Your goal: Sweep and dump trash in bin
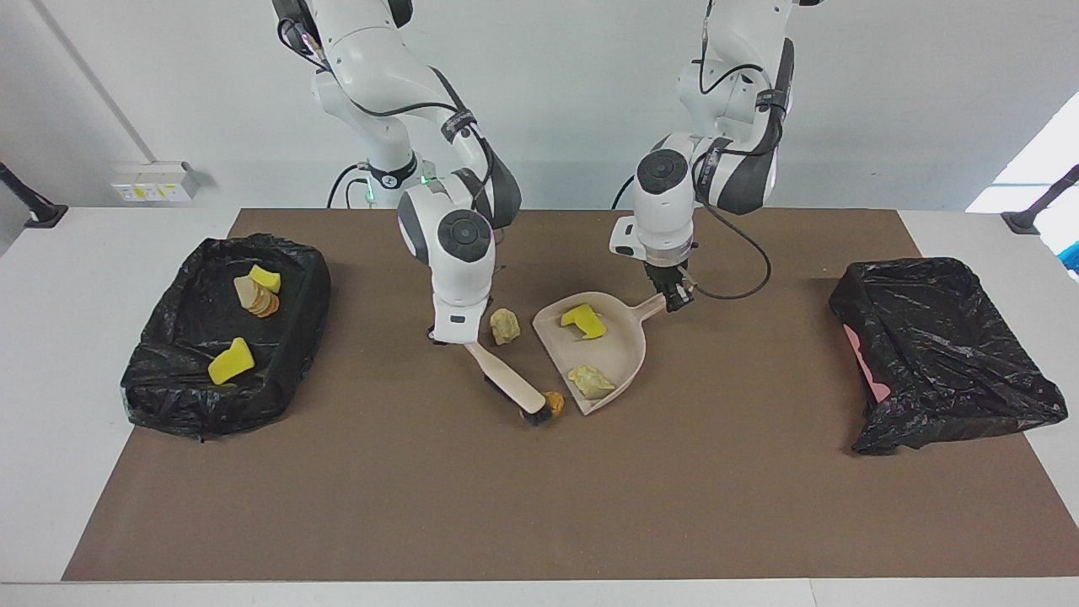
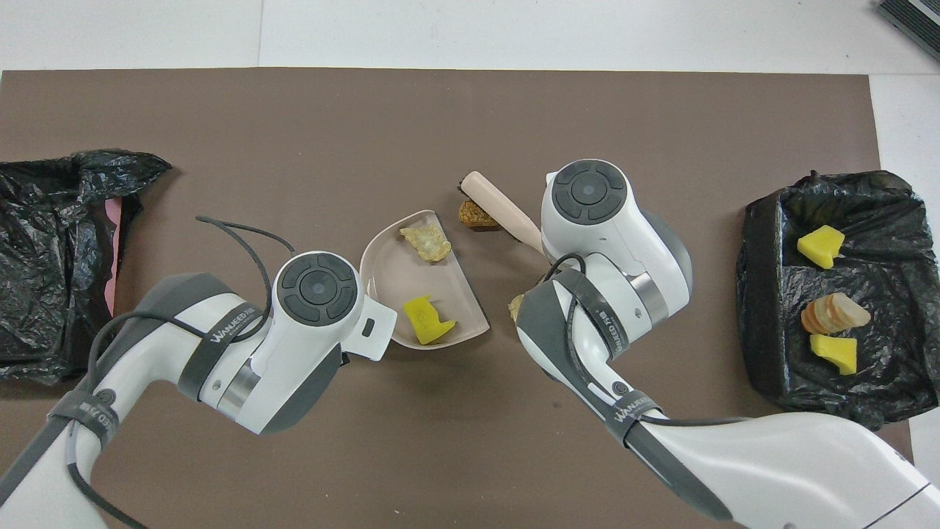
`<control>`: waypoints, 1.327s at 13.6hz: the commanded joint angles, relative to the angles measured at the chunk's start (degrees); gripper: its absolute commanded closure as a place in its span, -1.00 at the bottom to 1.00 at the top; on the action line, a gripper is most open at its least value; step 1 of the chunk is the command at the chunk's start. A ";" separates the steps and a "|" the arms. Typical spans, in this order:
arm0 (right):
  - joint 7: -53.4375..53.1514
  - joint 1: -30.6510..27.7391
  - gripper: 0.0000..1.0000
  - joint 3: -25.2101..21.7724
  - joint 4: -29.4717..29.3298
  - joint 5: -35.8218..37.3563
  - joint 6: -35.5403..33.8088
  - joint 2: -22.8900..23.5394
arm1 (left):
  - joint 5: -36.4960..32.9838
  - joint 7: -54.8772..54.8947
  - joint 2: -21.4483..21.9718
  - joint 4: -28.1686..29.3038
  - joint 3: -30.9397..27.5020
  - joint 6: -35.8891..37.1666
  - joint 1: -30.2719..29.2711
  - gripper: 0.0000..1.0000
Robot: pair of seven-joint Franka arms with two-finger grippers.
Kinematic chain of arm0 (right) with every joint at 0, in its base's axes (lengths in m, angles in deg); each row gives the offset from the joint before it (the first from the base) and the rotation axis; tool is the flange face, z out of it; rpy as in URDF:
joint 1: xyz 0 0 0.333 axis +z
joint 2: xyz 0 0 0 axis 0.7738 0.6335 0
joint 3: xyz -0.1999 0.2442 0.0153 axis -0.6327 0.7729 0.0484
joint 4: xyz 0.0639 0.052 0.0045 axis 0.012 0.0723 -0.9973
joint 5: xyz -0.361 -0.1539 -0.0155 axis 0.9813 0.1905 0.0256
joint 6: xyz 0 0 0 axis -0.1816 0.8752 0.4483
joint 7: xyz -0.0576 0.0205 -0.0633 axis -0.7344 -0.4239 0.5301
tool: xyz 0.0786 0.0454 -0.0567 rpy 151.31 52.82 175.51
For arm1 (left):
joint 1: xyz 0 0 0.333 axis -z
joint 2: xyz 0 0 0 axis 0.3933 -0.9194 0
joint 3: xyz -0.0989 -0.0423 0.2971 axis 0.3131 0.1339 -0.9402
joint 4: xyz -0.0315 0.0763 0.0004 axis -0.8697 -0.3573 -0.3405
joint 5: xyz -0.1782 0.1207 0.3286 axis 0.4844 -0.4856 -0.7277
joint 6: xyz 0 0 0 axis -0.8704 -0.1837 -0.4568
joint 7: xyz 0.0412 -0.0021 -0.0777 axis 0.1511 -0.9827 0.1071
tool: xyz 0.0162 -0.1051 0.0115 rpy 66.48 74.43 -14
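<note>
While the right gripper clamps the brush, its bristles touch the brown lump just beside the dustpan — the left gripper grips that pan's handle, yellow sponge and beige lump inside.
</note>
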 commanded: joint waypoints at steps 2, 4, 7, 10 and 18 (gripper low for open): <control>-4.87 2.03 1.00 0.62 3.16 -10.57 -5.65 -3.75 | 0.26 -2.27 0.72 1.45 0.26 -2.79 1.20 1.00; -9.25 3.61 1.00 0.62 4.04 -12.26 -8.73 -5.07 | 1.76 -2.09 0.54 1.36 0.34 -3.40 2.43 1.00; -12.44 3.62 1.00 0.54 3.96 -17.68 -11.63 -9.36 | 1.85 -1.04 -0.16 1.71 0.35 -6.21 3.75 1.00; -15.93 0.55 1.00 0.01 3.96 -22.29 -14.01 -14.20 | 1.85 1.59 -0.60 1.63 0.35 -7.36 3.93 1.00; -21.21 -6.32 1.00 0.27 3.34 -3.40 -3.65 -4.83 | 1.85 4.15 -1.57 -2.76 0.35 2.12 4.63 1.00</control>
